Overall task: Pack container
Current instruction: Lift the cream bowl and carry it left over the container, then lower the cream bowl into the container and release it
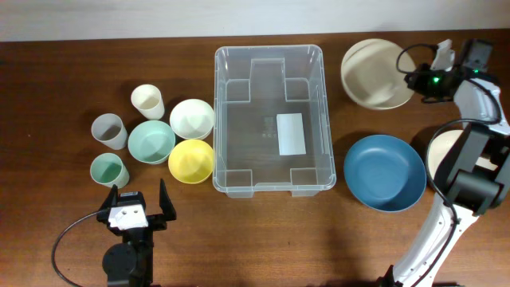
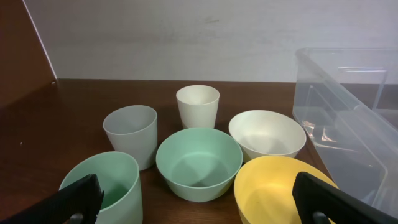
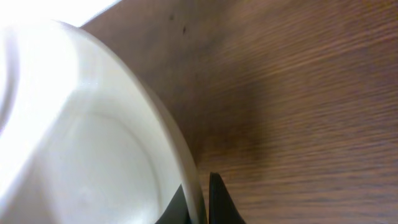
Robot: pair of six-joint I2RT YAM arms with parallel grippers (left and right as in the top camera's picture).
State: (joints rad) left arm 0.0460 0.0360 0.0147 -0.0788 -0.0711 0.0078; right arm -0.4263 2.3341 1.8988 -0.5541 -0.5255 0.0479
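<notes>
The clear container stands in the middle of the table, holding only the white label on its base; its corner shows in the left wrist view. My right gripper is shut on the right rim of a cream plate, which looks tilted, to the right of the container. The right wrist view shows the fingers pinching that rim. My left gripper is open and empty at the front left, its fingers just short of a mint cup and a yellow bowl.
Left of the container stand a mint cup, a grey cup, a cream cup, a mint bowl, a white bowl and a yellow bowl. A blue plate lies front right. Another cream dish lies under the right arm.
</notes>
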